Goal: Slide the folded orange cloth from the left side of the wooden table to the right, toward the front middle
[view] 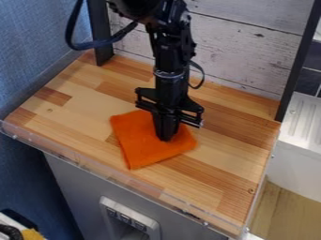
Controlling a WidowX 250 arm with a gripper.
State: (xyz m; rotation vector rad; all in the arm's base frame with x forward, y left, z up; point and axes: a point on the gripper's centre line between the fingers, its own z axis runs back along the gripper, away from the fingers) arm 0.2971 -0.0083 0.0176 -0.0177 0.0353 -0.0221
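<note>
One orange, squarish fabric cloth (143, 152) lay nearly flat on the wood-patterned worktop (72, 124), its near corner toward the front edge. The black two-finger hand (166, 138) pointed straight down onto it, probably because so low and thin a thing was easiest to meet from above. Its two fingers stood closed together against the fabric; whether they pinched a fold could not be told. Around this, a clear strip (89, 168) ran along the worktop's front edge, likely to stop things sliding off. Pale, weathered boards (241, 44) closed the back, between a black post (100, 35) at the left of the view and another black upright (297, 65) at the right.
</note>
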